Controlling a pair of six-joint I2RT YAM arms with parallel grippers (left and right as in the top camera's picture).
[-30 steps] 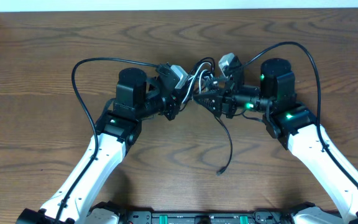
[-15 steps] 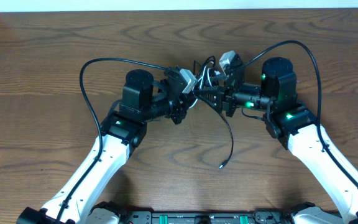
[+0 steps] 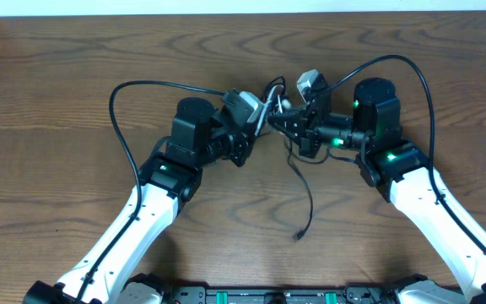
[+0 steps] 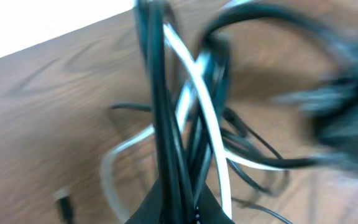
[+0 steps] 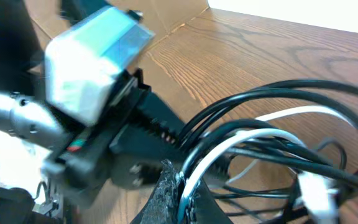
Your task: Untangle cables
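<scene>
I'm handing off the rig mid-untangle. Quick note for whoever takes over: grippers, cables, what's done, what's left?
Left gripper: shut on the cables, with black and white strands between its fingers.
Right gripper: shut on the same bundle from the opposite side.
Cables: bunched between the two grippers. One black cord trails toward the robot, its plug end loose on the table.
Done: both grips are set.
Left: nothing is separated yet. Work the white cord and the black ones apart.
</scene>
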